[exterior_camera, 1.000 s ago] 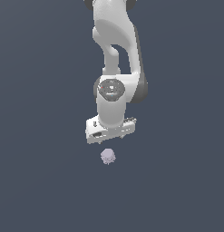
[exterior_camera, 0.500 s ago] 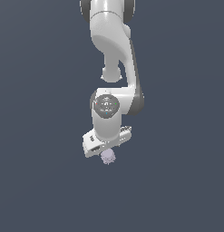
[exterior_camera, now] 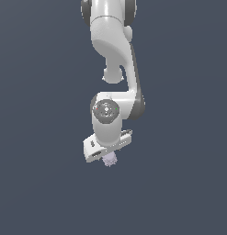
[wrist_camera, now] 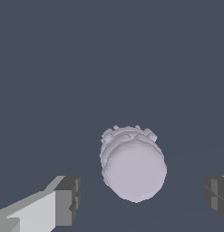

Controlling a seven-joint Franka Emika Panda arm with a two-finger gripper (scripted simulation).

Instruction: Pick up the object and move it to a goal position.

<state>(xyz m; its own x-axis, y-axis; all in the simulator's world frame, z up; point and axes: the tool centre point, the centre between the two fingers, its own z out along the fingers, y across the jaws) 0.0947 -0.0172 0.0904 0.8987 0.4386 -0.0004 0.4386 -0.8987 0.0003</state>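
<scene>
The object point(exterior_camera: 109, 159) is a small pale lavender-grey lump with short bumps; in the exterior view only part of it shows beneath the white hand. My gripper point(exterior_camera: 107, 156) sits low over it. In the wrist view the object point(wrist_camera: 133, 166) lies between the two dark fingertips point(wrist_camera: 68, 200), with a gap on each side, so the gripper point(wrist_camera: 143, 197) is open above it and not touching it.
The white arm point(exterior_camera: 112, 69) rises straight up from the hand in the exterior view. All around lies a plain dark grey-blue surface point(exterior_camera: 41, 183) with no other objects or edges in sight.
The hand has come down from well above the object until its fingers are just above it. The object has stayed where it was.
</scene>
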